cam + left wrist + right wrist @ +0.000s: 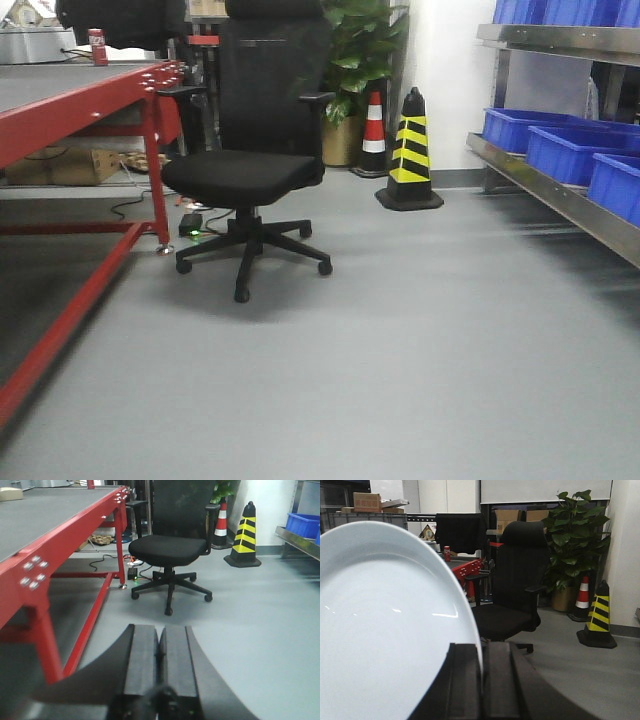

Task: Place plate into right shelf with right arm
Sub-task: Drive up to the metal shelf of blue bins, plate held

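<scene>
Plate (385,630) clamped by its rim in the right gripper (481,655), standing on edge and leaning a little. Black pads (465,680) closed on the lower right part of the rim, one on each face, with the rest of the disc rising up and away to the left of the fingers and filling the left half of the right wrist view. Pale, glossy face turned toward that camera, marked by a few small streaks of reflected light. From that view, held in the near foreground to the left of the black office chair (515,580), its curved edge crossing just beside the chair's armrest. Left gripper (160,645) with its two flat pads pressed together on nothing, aimed toward the chair. Right shelf (560,200) off to the right of the chair, well apart from it across bare grey floor (400,380): a long shiny steel rail, blue crates (565,150) lined up on the lower level, more blue crates on the level above. Red-framed table (70,110) to the left of the chair, its bolted corner near the armrest. Behind the chair and to its right, a potted plant (355,60), a red-and-white cone (374,135) and a black-and-yellow cone (410,150), all against the white wall.
</scene>
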Controlling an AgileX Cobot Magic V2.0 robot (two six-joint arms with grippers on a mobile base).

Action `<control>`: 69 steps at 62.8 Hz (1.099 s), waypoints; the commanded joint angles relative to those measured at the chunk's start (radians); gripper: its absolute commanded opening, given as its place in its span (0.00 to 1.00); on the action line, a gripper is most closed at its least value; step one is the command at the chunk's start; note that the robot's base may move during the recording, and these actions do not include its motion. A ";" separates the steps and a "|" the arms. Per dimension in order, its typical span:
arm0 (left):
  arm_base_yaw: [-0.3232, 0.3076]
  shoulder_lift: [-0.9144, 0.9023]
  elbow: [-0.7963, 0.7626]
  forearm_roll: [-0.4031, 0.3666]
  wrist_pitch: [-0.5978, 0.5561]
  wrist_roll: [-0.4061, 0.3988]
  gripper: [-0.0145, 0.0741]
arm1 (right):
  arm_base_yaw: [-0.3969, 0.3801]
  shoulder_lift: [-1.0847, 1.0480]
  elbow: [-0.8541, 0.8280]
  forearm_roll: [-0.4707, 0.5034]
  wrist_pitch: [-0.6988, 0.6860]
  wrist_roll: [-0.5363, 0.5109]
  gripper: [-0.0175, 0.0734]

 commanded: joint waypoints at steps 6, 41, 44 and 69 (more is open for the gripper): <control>-0.001 -0.008 0.008 -0.004 -0.081 -0.002 0.11 | -0.003 0.008 -0.031 -0.009 -0.101 -0.003 0.25; -0.001 -0.010 0.008 -0.004 -0.081 -0.002 0.11 | -0.003 0.008 -0.031 -0.009 -0.101 -0.003 0.25; -0.001 -0.010 0.008 -0.004 -0.081 -0.002 0.11 | -0.003 0.008 -0.031 -0.009 -0.101 -0.003 0.25; -0.001 -0.010 0.008 -0.004 -0.081 -0.002 0.11 | -0.003 0.008 -0.031 -0.009 -0.101 -0.003 0.25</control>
